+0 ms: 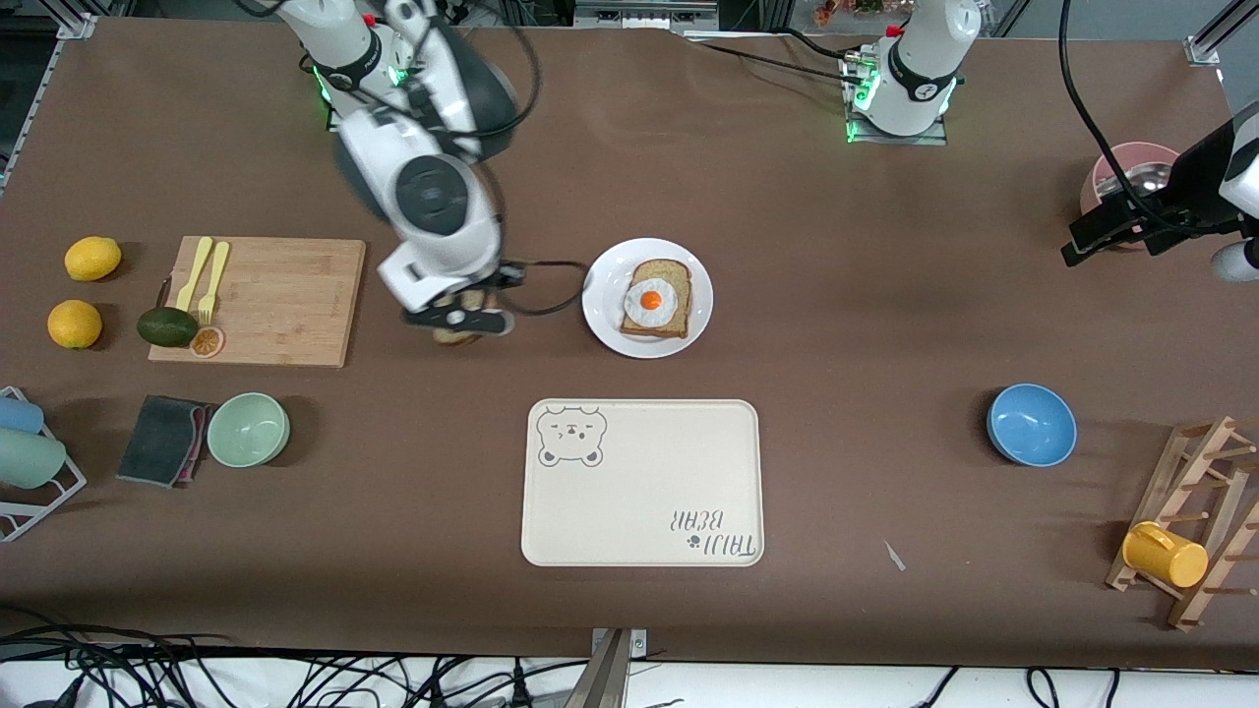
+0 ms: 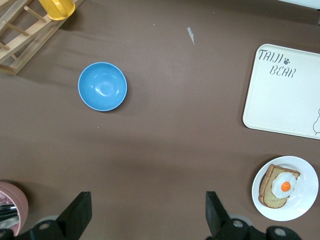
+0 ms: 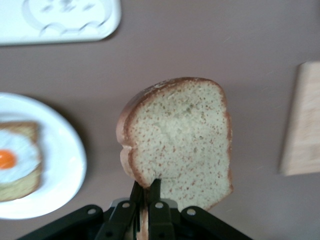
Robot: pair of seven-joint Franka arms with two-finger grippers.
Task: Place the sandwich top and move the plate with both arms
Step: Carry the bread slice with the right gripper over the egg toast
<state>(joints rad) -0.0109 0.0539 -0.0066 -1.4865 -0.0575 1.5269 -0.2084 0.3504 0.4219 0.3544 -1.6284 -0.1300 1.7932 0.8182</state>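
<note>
You get even, bright overhead light with soft shadows on the brown surface (image 1: 836,324), mild glare on the tray (image 1: 644,482), while the right arm (image 1: 433,197) and the right wrist view's plate (image 3: 60,165) look blurred.

The cream tray (image 1: 644,492) reads "TAIJI BEAR" beside a bear drawing.

Two white jointed arms with black fittings

The right arm (image 1: 433,197) has glossy white shells, a dark grey round joint cap and looping black cables; the left arm (image 1: 920,69) shows a black collar band, and both bases glow green.
</note>
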